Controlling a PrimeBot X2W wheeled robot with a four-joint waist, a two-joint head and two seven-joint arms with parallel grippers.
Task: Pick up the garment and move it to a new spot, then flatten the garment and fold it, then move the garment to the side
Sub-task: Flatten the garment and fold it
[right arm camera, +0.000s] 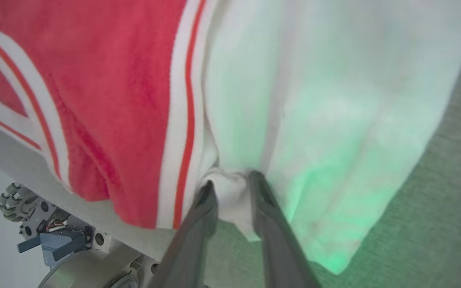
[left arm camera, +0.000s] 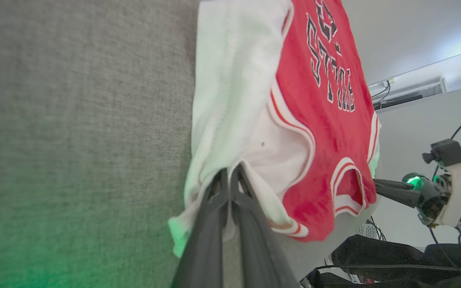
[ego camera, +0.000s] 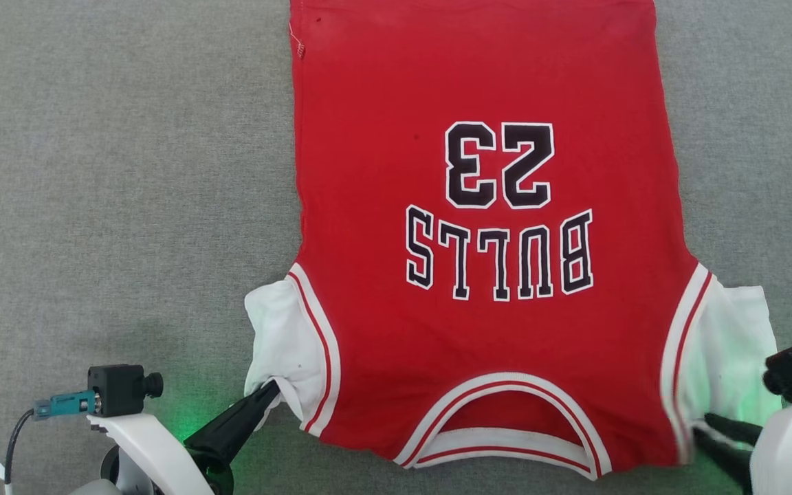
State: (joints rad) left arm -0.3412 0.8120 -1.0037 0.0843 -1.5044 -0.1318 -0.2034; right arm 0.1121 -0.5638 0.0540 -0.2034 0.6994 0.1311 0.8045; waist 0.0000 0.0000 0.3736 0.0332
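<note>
Closest to its wrist lens, the left gripper was clamped shut on the crumpled edge of a white sleeve of the garment. At the right gripper the fingers stood slightly apart with a wad of the other white sleeve between them; whether they pinched it could not be told. In the head view the left gripper sat at 7 o'clock and the right one at 4 o'clock. Between them the red jersey lay spread on the grey fabric surface, its collar toward 6 o'clock, its hem toward 12 o'clock, its "23" upside down.
</note>
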